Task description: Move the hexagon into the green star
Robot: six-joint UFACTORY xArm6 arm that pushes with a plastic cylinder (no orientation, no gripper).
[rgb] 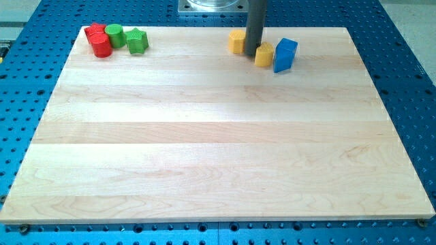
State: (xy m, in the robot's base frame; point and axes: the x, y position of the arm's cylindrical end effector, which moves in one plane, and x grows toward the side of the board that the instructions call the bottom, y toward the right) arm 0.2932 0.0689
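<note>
The green star (137, 41) lies at the view's top left, beside a green cylinder (114, 35) and two red blocks (99, 41). Two yellow blocks lie at the top centre: a hexagon-like one (236, 41) left of the rod, and a heart-like one (264, 54) right of it. My tip (252, 54) stands between them, close to or touching both. A blue block (285, 55) touches the right yellow block.
The wooden board (218, 136) lies on a blue perforated table (409, 68). The arm's metal base (211, 7) sits at the top centre behind the board.
</note>
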